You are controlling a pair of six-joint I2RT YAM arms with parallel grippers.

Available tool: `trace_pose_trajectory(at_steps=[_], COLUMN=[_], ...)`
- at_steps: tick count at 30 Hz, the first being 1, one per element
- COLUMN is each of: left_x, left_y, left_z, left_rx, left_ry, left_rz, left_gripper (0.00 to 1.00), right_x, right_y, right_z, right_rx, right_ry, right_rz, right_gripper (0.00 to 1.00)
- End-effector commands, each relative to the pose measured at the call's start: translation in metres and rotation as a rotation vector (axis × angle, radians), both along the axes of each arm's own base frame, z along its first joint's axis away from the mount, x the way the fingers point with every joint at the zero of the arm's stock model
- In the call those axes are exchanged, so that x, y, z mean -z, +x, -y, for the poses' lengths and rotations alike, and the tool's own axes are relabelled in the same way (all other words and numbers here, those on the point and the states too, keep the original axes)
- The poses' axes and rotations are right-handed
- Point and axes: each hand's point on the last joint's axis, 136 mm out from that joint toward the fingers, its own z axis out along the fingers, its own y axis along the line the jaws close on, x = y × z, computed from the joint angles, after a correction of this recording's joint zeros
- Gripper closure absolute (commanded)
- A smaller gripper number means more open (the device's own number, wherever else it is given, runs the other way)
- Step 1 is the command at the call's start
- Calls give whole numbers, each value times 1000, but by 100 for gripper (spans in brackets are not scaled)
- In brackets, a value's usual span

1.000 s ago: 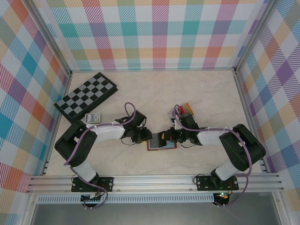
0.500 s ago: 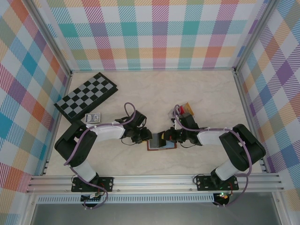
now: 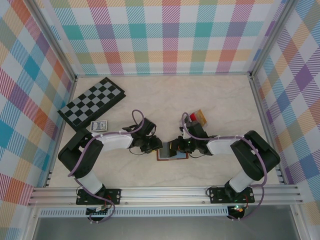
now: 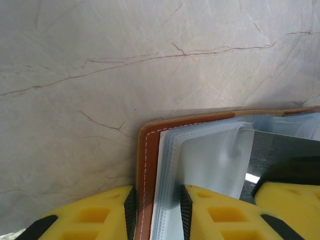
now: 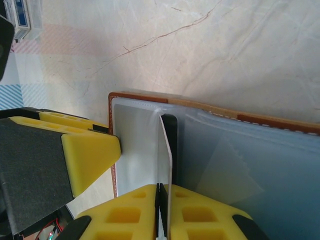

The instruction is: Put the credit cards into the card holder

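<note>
Black-and-grey chessboard [image 3: 92, 103] lies flat and angled at the far left of the table, one end close to the left wall. A small blue-patterned card pack [image 3: 99, 125] sits just beside the board's near edge; contact can't be told. In the right wrist view the pack [image 5: 20, 17] is at the top left corner, cut off by the frame edge. The tabletop [image 3: 165, 92] is pale marble-look with thin reddish veins [image 4: 100, 65]. Pastel plaid walls [image 3: 165, 35] stand on three sides. An aluminium rail [image 3: 165, 194] runs along the near edge.
</note>
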Motion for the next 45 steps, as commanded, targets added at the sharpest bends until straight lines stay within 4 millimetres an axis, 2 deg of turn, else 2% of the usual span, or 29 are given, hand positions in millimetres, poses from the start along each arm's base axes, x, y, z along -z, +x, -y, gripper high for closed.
trace_pose_trajectory(at_steps=[1, 7, 16, 19, 23, 25, 35, 45], left_x=[6, 6, 5, 6, 6, 6, 8, 9], left_y=[-5, -6, -6, -6, -5, -5, -6, -3], left_z=[1, 0, 2, 2, 3, 3, -1, -4], left_rx=[14, 19, 22, 23, 24, 26, 10, -6], left_ry=[11, 13, 7, 7, 5, 5, 20, 40], left_rz=[-3, -2, 0, -2, -4, -5, -8, -2], left_gripper=[69, 70, 70, 70, 70, 70, 70, 71], right_x=[-4, -13, -13, -15, -14, -12, -10, -5], right_y=[-7, -10, -6, -7, -9, -12, -13, -19], right_z=[1, 13, 28, 28, 20, 13, 2, 17], right_rx=[-20, -20, 10, -3, -42, -67, -83, -66], right_ry=[-41, -105, -143, -121, -72, -29, 45, 14], right_rz=[-4, 16, 11, 8, -10, -25, -53, -81], right_gripper=[81, 77, 76, 79, 94, 98, 100, 100])
